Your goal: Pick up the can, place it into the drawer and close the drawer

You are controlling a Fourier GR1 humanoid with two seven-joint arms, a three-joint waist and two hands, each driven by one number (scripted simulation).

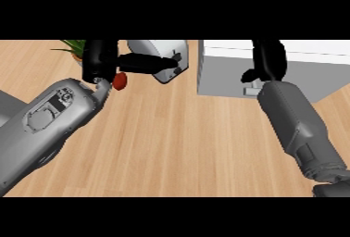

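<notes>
No writing, label, brand, number or sign could be read anywhere I looked.

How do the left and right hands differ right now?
The left hand is at the upper left beside a red object; the right hand reaches over the grey drawer unit. The left hand's thumb points sideways toward a white appliance; the right hand's fingers point forward. Both are black.
</notes>
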